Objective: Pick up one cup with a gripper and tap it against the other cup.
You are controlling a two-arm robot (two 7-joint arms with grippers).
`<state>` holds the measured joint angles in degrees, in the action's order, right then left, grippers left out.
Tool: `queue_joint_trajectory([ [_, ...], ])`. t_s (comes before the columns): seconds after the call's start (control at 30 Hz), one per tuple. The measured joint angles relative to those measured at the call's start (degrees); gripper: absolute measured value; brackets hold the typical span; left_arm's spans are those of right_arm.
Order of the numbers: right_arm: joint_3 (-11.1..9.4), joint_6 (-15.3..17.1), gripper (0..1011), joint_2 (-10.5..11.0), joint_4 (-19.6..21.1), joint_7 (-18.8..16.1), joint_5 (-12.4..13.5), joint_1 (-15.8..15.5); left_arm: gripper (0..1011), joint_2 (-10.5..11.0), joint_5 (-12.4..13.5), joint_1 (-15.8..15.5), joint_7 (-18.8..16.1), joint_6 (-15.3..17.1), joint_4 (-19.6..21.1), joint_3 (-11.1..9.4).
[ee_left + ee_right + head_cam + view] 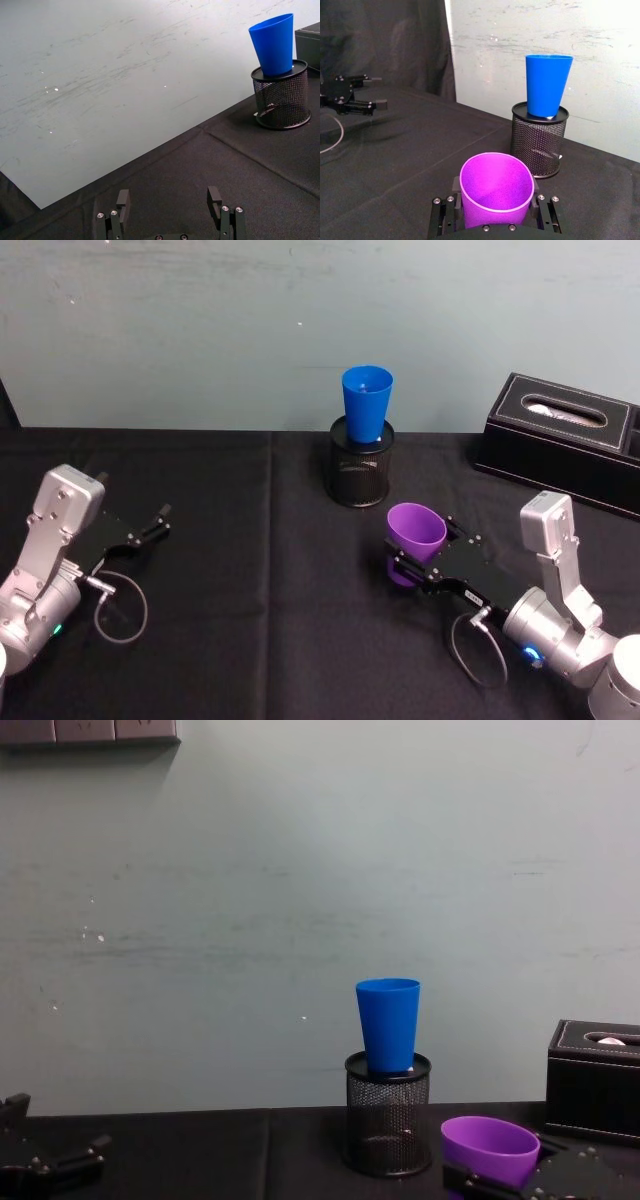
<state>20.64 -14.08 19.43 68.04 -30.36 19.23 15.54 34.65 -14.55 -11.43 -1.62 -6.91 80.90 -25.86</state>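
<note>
You had the right gripper [412,565] closed on the purple plastic tumbler [414,541], its black jaws pressing the tapered wall from either side low on the body. That left the wide rim clear above the clamp, probably so that the smooth upper wall could meet the other cup without the jaws getting between them. The tumbler leaned slightly, its open mouth tipped toward the front of the table, and it seemed to be held just above the black cloth [240,570] rather than standing on it, though you could not be sure from these views.

The bright blue plastic tumbler [366,404], tapered and smooth like the purple one, stood upright with its narrow base resting on the closed top of an upturned black wire-mesh pen holder [361,475]. That perch put its rim well above the purple one, so you would likely have had to raise the held cup before tapping. The two cups were near each other but apart.

Your left gripper [160,519] sat idle over the cloth at the left, well away from both cups, its jaws parted with nothing between them. A black leather-look tissue box [565,440] lay at the right rear.
</note>
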Motion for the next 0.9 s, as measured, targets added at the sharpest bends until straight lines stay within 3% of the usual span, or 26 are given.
queue_joint_trajectory([
  [0.9,0.4,1.0,739,0.0,-0.9,-0.4,-1.0,0.1,1011,0.0,0.0,0.0,0.0,0.0,0.0,0.0],
])
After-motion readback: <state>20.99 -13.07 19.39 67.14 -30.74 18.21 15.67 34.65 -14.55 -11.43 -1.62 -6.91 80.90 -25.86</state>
